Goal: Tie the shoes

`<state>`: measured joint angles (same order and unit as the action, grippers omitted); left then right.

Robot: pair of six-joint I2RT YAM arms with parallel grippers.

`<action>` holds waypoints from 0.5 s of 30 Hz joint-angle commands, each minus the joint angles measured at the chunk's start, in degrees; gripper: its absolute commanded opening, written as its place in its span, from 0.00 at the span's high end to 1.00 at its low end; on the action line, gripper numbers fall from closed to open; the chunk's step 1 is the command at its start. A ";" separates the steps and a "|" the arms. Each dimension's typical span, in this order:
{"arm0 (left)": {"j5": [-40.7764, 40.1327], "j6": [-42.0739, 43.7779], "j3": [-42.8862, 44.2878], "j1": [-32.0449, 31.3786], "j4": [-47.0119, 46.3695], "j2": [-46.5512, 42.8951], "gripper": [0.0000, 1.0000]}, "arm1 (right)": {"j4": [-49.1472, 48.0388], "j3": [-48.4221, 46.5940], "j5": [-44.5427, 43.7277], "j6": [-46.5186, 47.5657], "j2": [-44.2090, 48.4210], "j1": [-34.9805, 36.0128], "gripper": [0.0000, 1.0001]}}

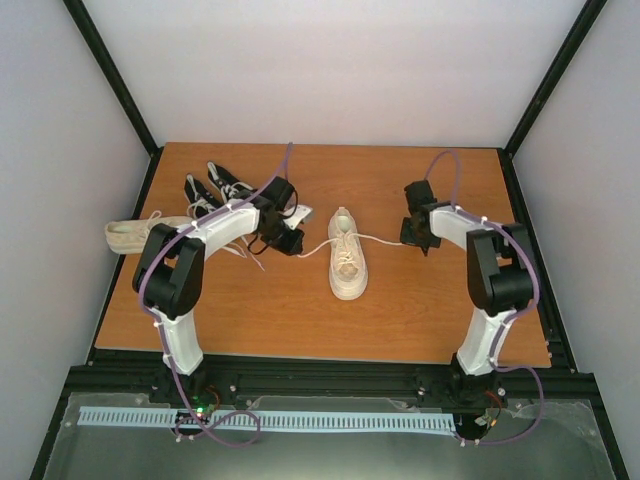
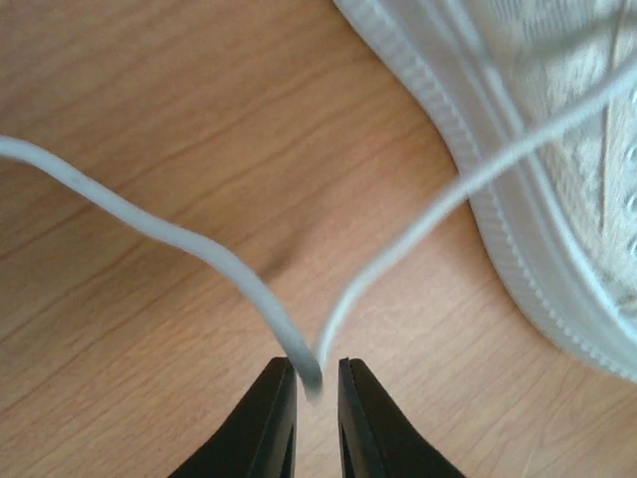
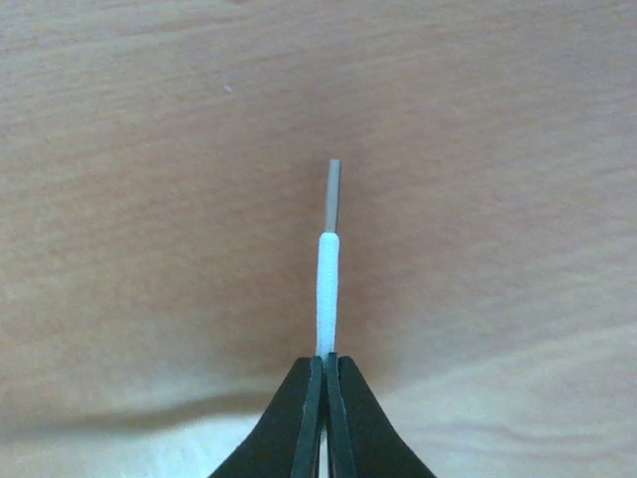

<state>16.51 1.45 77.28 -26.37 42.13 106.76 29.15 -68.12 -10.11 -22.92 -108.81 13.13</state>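
"Pinching the right lace of the cream shoe [image 1: 348, 268], which sits near the middle of the worktop [image 1: 430, 320]. My left gripper [image 2: 317, 376] is slightly open at a bend of the left lace [image 2: 398, 239]. The right gripper [image 3: 325, 366] is pressed together on the right lace [image 3: 327, 289], just behind the aglet [image 3: 334, 194]."

"How would you cross them cleanly?"

"I judge the right grip thin, being so close to the tip; a hard tug could slip it out. I'd draw both ends outward evenly, then carry one over the other above the tongue, gently enough that the shoe doesn't drag."

"Anything in the way?"

"The black shoes [image 1: 208, 190] near the far-left corner and the other cream shoe [image 1: 132, 236] at the left edge. I'd sweep wide of them."
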 commanded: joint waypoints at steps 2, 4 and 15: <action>0.62 5.42 -0.91 0.27 4.40 -2.05 0.66 | 0.47 4.47 0.08 3.52 9.17 -1.05 0.97; -1.39 7.40 -0.46 0.27 6.75 -2.31 0.51 | 1.61 5.33 0.19 4.48 11.92 -0.94 0.97; -13.80 0.77 10.72 4.15 6.85 6.40 0.34 | 5.42 5.42 0.98 7.17 25.50 1.09 0.97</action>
<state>6.63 6.63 80.79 -24.64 49.12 107.22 32.16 -62.41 -9.17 -17.52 -85.47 12.47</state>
